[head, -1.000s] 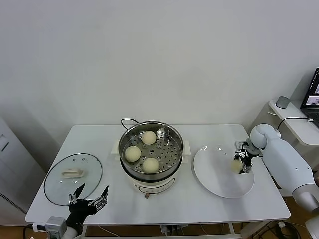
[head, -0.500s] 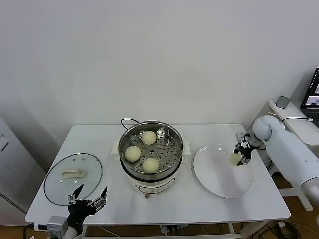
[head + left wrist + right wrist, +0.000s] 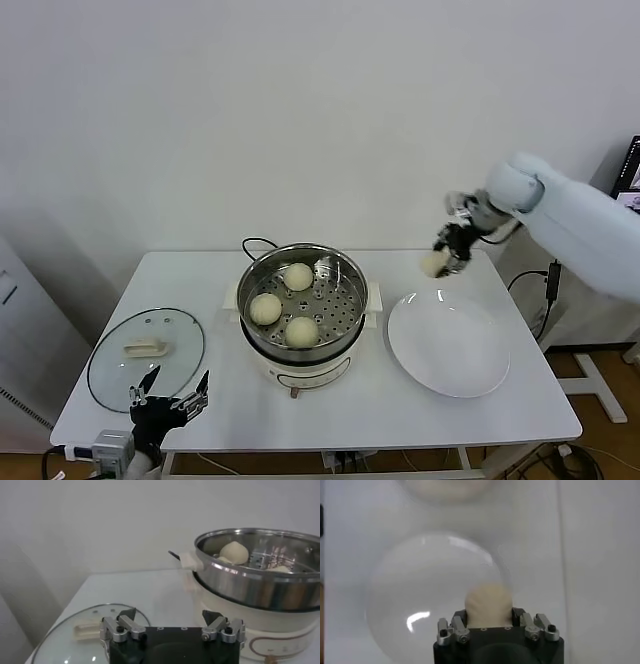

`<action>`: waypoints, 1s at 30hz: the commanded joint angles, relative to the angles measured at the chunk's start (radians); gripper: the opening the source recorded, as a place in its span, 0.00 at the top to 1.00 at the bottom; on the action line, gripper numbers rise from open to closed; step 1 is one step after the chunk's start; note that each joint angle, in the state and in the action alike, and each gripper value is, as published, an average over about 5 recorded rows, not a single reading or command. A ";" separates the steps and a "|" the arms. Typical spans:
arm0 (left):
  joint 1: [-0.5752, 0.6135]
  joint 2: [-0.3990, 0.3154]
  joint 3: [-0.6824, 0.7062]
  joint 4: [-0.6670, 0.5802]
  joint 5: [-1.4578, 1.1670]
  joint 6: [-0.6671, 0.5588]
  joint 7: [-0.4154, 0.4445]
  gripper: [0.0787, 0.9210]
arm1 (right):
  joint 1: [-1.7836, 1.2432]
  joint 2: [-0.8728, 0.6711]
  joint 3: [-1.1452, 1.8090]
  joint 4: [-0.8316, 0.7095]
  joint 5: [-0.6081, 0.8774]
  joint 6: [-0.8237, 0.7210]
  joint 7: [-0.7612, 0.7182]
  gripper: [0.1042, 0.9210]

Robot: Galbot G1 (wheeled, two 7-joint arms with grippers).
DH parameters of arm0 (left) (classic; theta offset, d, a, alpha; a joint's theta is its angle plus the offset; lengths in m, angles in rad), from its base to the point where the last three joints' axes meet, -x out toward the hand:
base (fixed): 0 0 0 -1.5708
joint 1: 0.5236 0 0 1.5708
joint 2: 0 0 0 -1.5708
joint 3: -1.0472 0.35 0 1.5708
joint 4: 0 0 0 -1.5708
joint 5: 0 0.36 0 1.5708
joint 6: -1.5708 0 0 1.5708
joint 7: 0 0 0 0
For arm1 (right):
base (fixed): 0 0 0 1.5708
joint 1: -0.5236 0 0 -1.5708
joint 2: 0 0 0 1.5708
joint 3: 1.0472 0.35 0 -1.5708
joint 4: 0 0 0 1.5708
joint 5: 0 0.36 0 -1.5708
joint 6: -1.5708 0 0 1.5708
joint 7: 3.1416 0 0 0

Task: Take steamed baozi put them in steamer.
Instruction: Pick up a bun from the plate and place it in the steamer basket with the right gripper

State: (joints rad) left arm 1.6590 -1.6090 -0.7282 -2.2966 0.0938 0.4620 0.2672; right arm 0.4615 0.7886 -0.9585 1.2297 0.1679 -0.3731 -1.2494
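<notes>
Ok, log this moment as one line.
right gripper: shut on baozi, above plate | steamer: three buns | left gripper: open, parked

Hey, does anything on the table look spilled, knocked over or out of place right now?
Nothing stands out. Three baozi sit in the steamer, the right gripper holds a fourth baozi, and the plate lies flat.

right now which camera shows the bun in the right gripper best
The head view: the bun shows whole in the right gripper, raised above the plate. The right wrist view shows it close but partly hidden between the fingers. The left wrist view misses it.
</notes>
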 commanded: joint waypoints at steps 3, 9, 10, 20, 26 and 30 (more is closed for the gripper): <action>-0.008 -0.049 -0.007 -0.006 0.010 -0.004 -0.004 0.12 | 0.321 0.233 -0.362 0.094 0.395 -0.238 0.089 0.47; -0.010 -0.049 0.002 -0.006 0.009 -0.006 -0.005 0.12 | 0.233 0.378 -0.360 0.045 0.398 -0.280 0.128 0.47; -0.010 -0.049 0.003 -0.006 0.008 -0.006 -0.004 0.12 | 0.218 0.398 -0.359 0.039 0.399 -0.288 0.134 0.47; -0.018 -0.049 0.007 -0.006 -0.001 -0.003 -0.003 0.12 | 0.096 0.491 -0.360 -0.038 0.328 -0.320 0.176 0.47; -0.025 -0.049 0.004 -0.006 -0.008 0.002 -0.001 0.12 | 0.039 0.490 -0.336 -0.076 0.249 -0.322 0.197 0.47; -0.025 -0.049 0.005 -0.006 -0.008 0.002 -0.001 0.12 | 0.022 0.481 -0.322 -0.086 0.207 -0.319 0.207 0.47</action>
State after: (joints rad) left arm 1.6340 -1.6091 -0.7238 -2.3018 0.0873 0.4633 0.2663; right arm 0.5350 1.2204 -1.2735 1.1760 0.4357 -0.6685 -1.0685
